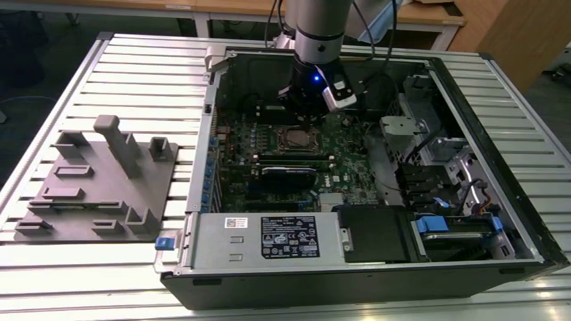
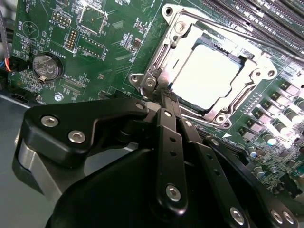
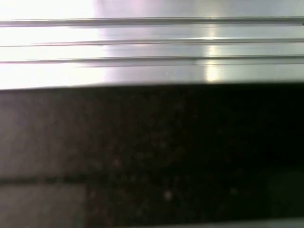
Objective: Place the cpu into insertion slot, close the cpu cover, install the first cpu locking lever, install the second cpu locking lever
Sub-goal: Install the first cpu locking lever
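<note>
Gripper at the socket corner, chip seated

The black linkage gripper (image 2: 167,98) has its fingers drawn together, with nothing visibly between them, at a corner of the insertion slot (image 1: 299,139). In that slot lies the flat, square, dull-silver cpu (image 2: 209,76), and the thin silvery cpu cover (image 2: 240,95) looks folded down around it. I judge the chip light, stiff and fragile, best gripped by its edges. The open black computer case (image 1: 357,289) holds the green motherboard (image 2: 109,38). A grey moulded fixture (image 1: 89,194) sits at the exterior view's left.
</note>
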`<state>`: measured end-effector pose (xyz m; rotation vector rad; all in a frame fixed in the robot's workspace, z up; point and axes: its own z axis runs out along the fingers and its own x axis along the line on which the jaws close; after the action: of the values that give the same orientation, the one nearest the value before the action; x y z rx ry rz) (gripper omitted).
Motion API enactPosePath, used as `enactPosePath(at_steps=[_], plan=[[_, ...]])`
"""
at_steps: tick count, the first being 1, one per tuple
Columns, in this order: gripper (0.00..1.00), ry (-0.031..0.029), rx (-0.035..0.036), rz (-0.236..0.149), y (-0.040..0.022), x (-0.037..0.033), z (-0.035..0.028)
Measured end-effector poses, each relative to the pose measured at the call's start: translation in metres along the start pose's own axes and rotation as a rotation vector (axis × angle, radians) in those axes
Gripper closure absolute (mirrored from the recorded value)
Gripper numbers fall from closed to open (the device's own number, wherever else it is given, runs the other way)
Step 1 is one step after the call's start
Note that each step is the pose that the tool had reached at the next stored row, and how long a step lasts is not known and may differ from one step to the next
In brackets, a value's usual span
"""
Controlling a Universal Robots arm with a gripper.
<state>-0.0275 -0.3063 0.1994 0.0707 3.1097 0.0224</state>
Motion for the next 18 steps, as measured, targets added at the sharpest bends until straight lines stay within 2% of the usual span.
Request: enactPosePath(at_steps=[6, 14, 18], plan=[[0.89, 0.0002, -0.004, 0.0, -0.0001, 0.004, -0.0007], [0.89, 0.0011, -0.0311, 0.001, -0.001, 0.0148, -0.001], [0.89, 0.0013, -0.0432, 0.001, -0.0016, 0.0167, -0.0011]])
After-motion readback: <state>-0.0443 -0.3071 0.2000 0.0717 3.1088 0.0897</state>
